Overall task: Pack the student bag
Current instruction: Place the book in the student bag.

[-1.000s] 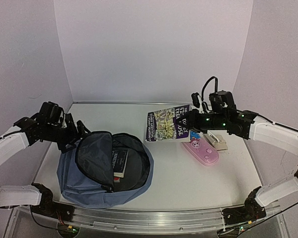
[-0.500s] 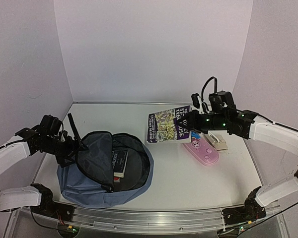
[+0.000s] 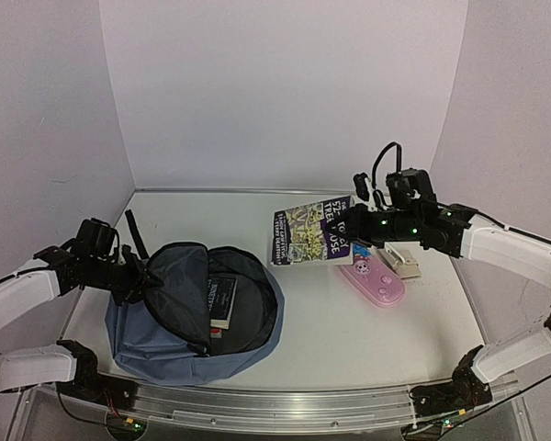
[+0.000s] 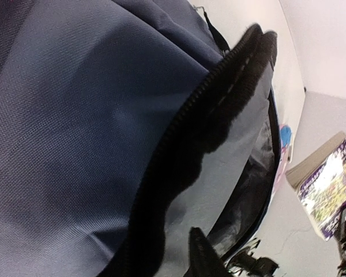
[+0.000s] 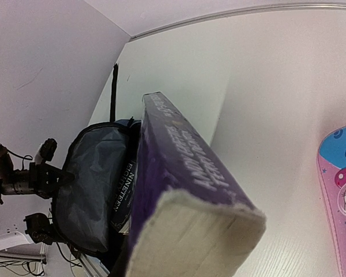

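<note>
The slate-blue student bag [image 3: 165,340] lies open at the front left, its flap [image 3: 176,280] raised and a dark book [image 3: 222,300] inside. My left gripper [image 3: 140,276] is shut on the flap's left edge. In the left wrist view the black zipper edge [image 4: 184,144] runs between the jaws, and one fingertip [image 4: 203,257] rests on the grey lining. My right gripper [image 3: 363,230] is shut on a purple book [image 3: 310,231], held above the table to the right of the bag. That book [image 5: 184,167] hides the right fingers in the right wrist view.
A pink pencil case [image 3: 375,280] lies under the right arm, with a small beige item [image 3: 404,261] beside it. A black strap [image 3: 133,234] trails behind the bag. White walls close the table's left, back and right sides.
My left gripper dropped from above the bag's left side to the flap's edge and closed on it. The right arm and the purple book have not moved.
</note>
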Available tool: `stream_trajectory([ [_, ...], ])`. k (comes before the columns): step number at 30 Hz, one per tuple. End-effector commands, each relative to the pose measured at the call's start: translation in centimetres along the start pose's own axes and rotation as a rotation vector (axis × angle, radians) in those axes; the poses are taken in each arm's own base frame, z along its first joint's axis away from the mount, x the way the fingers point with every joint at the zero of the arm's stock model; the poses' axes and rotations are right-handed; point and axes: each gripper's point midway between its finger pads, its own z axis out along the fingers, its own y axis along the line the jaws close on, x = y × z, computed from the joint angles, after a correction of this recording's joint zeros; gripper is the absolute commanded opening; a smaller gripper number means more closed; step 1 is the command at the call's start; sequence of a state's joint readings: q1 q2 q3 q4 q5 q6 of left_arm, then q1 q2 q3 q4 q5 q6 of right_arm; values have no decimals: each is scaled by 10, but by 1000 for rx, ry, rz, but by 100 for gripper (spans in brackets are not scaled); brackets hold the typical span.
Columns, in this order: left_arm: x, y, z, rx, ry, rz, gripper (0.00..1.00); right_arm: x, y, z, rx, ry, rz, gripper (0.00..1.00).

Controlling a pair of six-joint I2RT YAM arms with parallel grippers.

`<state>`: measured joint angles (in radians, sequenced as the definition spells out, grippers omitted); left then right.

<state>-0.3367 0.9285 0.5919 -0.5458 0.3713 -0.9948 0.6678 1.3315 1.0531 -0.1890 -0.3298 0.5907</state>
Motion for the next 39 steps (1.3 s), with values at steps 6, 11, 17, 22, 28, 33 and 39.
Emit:
stream_trajectory([
  [6, -18, -61, -38, 147, -89, 215, 0, -35, 41, -13, -130, -86, -25, 0],
  [11, -17, -110, -74, 277, -112, 413, 0, -47, 62, -32, -198, -120, 18, 0],
  [17, -3, -139, -95, 394, -76, 546, 0, -30, 71, -12, -279, -26, 98, 0],
  [22, 3, -146, -102, 432, -61, 581, 0, 3, 100, 20, -365, 70, 120, 0],
  [28, 8, -148, -107, 455, -54, 600, 0, 33, 121, 56, -431, 131, 175, 0],
  [33, 11, -149, -109, 471, -47, 608, 0, 54, 117, 89, -415, 179, 205, 0],
  [39, 15, -151, -113, 491, -47, 618, 0, 59, 115, 111, -423, 169, 231, 0],
])
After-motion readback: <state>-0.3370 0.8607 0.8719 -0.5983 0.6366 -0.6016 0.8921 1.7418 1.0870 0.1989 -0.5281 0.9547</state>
